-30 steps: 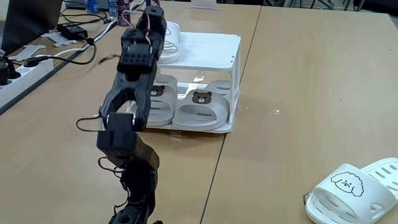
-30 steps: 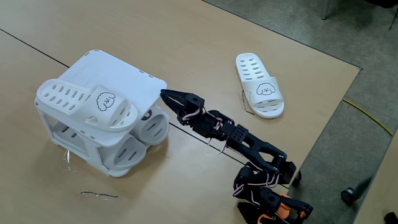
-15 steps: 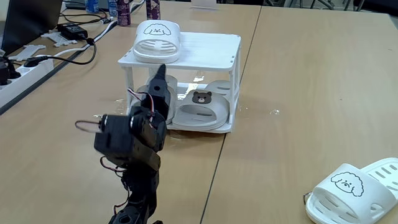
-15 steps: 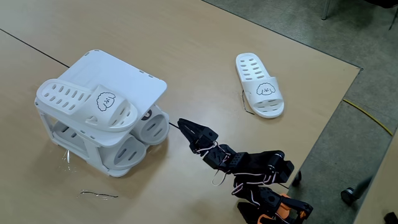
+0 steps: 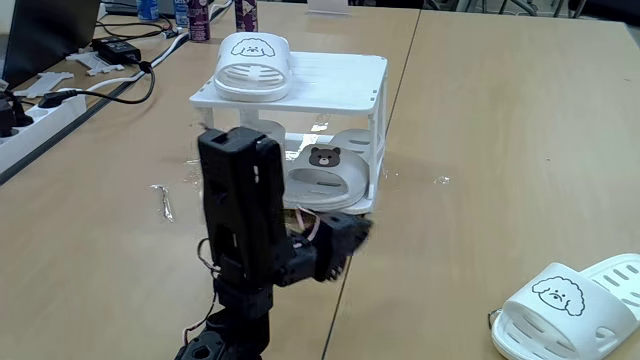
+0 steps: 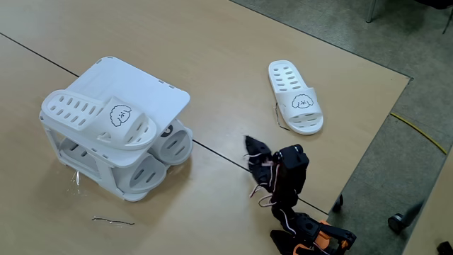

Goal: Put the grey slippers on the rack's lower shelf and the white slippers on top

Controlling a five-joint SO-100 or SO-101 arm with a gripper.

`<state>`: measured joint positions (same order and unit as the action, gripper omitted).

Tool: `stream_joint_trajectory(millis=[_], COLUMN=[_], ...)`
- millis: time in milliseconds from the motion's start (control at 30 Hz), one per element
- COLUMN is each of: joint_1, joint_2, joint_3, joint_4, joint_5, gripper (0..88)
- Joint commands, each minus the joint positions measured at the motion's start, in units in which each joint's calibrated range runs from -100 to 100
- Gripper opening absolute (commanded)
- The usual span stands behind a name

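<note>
Rack [image 6: 152,92] sits on the wooden table [image 5: 480,120], w/ both grey slippers [image 5: 322,175] side by side on the lower shelf [image 5: 362,203]; bear face shows on the right one in a fixed view, left one partly behind the arm. One of the white slippers [image 6: 99,117] lies on the top [image 5: 330,75] at one end, puppy face on the strap, rest of that board bare. 2nd white slipper [image 6: 295,95] lies on the table well apart from the rack, sole down, vent slots up; same one at the lower right corner in a fixed view [image 5: 570,305].

Arm folded low near its base, gripper [image 6: 253,150] pointing sideways past the rack's front, apart from it; nothing in it. Blurred, but jaws are shut.

No readable writing or brand on slippers or rack. Power strip [image 5: 45,112] and cables at the table's far left edge.
</note>
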<state>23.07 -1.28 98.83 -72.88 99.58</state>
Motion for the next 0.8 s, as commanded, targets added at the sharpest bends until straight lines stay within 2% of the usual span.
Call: stream_joint_trajectory(millis=[0,300,633,767], joint_1=[11.06,31.21,32.19,31.95], joint_2=[4.94,13.52,21.51,22.94], joint_3=[-0.28,-9.30,-22.11,-26.62], joint_4=[-4.86,-6.24,-5.99,-5.81], joint_5=[0.42,0.42,0.42,0.42], gripper=[0.8,0.8,1.8,17.9])
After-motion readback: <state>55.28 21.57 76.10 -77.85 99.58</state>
